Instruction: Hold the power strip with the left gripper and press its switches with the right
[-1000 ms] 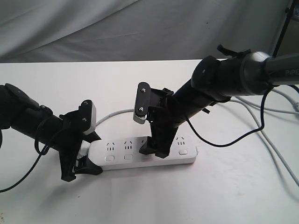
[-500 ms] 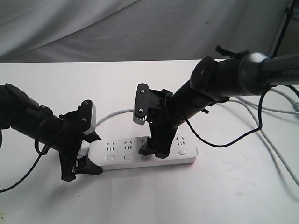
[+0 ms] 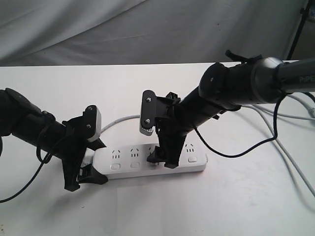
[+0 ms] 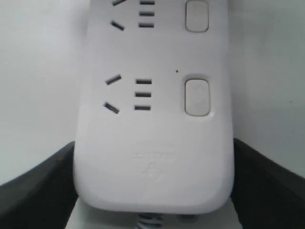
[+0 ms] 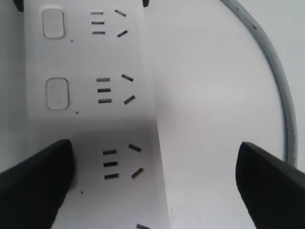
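The white power strip (image 3: 133, 156) lies flat on the white table, its grey cord (image 3: 118, 120) curving off behind. My left gripper (image 3: 96, 162) is shut on the strip's left end, a black finger (image 4: 33, 186) pressed against each long side. My right gripper (image 3: 162, 160) stands open, pointing down over the strip's middle. One right finger (image 5: 35, 183) sits over the switch row beside the third socket, and the other finger (image 5: 271, 181) hangs over bare table. The switches (image 4: 197, 97) show as rounded white buttons; two more switches (image 5: 57, 93) lie ahead of the right finger.
Grey and white cables (image 3: 290, 142) trail over the table's right side. A loose black cable (image 3: 19, 191) hangs from the left arm. A grey cloth backdrop (image 3: 147, 29) closes the far side. In the right wrist view the cord (image 5: 281, 86) arcs past the strip.
My right gripper has barely moved, still open and low over the strip. The left gripper and the strip have not moved.
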`<act>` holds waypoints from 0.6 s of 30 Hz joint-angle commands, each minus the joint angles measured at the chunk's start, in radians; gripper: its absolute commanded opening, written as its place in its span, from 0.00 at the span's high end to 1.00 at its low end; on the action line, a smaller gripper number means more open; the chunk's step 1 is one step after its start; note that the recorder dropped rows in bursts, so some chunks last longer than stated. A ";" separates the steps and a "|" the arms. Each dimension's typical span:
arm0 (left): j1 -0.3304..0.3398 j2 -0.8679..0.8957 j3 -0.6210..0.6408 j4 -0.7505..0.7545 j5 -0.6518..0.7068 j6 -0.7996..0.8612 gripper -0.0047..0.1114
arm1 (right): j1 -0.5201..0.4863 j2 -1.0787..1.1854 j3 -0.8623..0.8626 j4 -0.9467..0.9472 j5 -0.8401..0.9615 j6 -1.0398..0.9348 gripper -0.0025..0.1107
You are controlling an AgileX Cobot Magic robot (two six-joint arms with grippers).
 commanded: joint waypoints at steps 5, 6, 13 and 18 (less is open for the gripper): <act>-0.007 0.001 -0.003 0.008 -0.037 0.009 0.96 | 0.004 0.035 0.025 -0.047 -0.047 -0.030 0.23; -0.007 0.001 -0.003 0.008 -0.037 0.009 0.96 | 0.004 0.035 0.025 -0.042 -0.045 -0.030 0.23; -0.007 0.001 -0.003 0.008 -0.037 0.009 0.96 | 0.003 -0.027 0.025 0.021 0.023 -0.030 0.23; -0.007 0.001 -0.003 0.008 -0.037 0.009 0.96 | 0.001 -0.094 0.025 0.053 0.064 -0.014 0.23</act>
